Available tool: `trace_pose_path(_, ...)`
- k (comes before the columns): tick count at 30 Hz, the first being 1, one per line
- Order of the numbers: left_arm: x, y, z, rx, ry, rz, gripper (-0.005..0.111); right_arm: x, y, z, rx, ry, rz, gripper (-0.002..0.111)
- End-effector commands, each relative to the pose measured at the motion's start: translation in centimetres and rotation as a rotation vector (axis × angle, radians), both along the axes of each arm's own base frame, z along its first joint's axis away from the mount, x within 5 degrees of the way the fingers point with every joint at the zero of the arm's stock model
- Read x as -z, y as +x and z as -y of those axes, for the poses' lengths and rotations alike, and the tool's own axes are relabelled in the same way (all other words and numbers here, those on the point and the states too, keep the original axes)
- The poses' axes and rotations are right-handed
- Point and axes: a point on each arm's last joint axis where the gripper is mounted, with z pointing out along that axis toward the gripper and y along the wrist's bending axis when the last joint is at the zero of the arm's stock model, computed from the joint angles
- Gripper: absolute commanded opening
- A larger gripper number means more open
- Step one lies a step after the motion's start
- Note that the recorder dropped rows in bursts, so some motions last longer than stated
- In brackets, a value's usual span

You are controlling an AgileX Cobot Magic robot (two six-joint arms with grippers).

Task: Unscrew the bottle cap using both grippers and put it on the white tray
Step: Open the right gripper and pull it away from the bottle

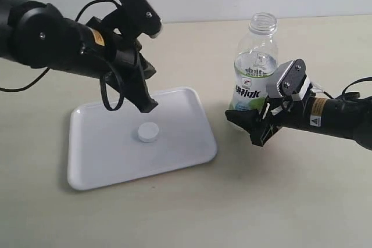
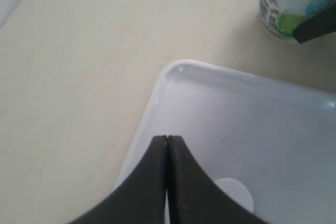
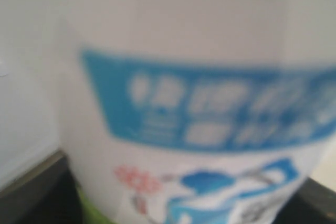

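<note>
Cap (image 1: 147, 132) on tray (image 1: 104, 158), bottle (image 1: 256, 56) right

Bright even light; bottle (image 3: 184, 77) blurred in right wrist view.

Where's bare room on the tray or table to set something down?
Bare: the left half of the white tray, between the bottle cap and the left rim; and the table in front of tray and bottle. Crowded: the tray's far edge under the shut left claw, and the gap between tray and bottle, where the right claw clasps the bottle's base.
</note>
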Motion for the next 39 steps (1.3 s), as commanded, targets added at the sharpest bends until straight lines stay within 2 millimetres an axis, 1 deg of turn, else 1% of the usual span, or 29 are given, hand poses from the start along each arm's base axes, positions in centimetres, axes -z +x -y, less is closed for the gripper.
trace_pose_path(1,-0.7,-0.8,-0.9,-0.043,-0.069,0.058,0.000,-0.5,0.3,0.0,0.001,0.022,0.033,0.049)
trace_pose_path(5,-1.0,-1.6,-1.5,-0.045,-0.075,0.065,0.000,-0.7,0.4,-0.1,-0.001,0.030,0.044,0.064)
trace_pose_path(6,-1.2,-1.9,-1.7,-0.046,-0.081,0.074,0.000,-1.0,0.4,-0.1,0.001,0.034,0.048,0.069)
trace_pose_path(7,-1.1,-2.0,-1.8,-0.047,-0.080,0.073,0.000,-1.1,0.5,-0.1,0.011,0.050,0.036,0.071)
trace_pose_path(8,-1.1,-2.1,-1.9,-0.048,-0.081,0.076,0.000,-1.7,0.5,-0.1,0.022,0.075,0.030,0.075)
trace_pose_path(10,-1.1,-2.2,-2.0,-0.049,-0.084,0.081,0.000,-2.7,0.6,-0.1,0.021,0.094,0.031,0.076)
trace_pose_path(12,-1.2,-2.1,-1.9,-0.048,-0.085,0.086,0.000,-3.4,0.5,-0.3,0.000,0.101,0.021,0.076)
trace_pose_path(17,-1.2,-2.1,-1.9,-0.037,-0.077,0.100,0.000,-3.7,0.5,-0.1,0.015,0.072,0.000,0.076)
trace_pose_path(20,-1.2,-2.1,-1.9,-0.038,-0.081,0.105,0.000,-5.1,0.5,-0.2,-0.001,0.059,0.037,0.076)
trace_pose_path(23,-1.3,-2.0,-1.9,-0.038,-0.084,0.116,0.000,-6.5,0.5,-0.1,0.012,0.079,0.038,0.076)
trace_pose_path(31,-1.3,-2.0,-1.9,-0.038,-0.084,0.116,0.000,-8.7,0.4,0.0,0.035,0.083,0.064,0.076)
trace_pose_path(39,-1.3,-2.0,-1.9,-0.037,-0.083,0.117,0.000,-12.3,-0.2,-0.2,0.027,0.108,0.135,0.076)
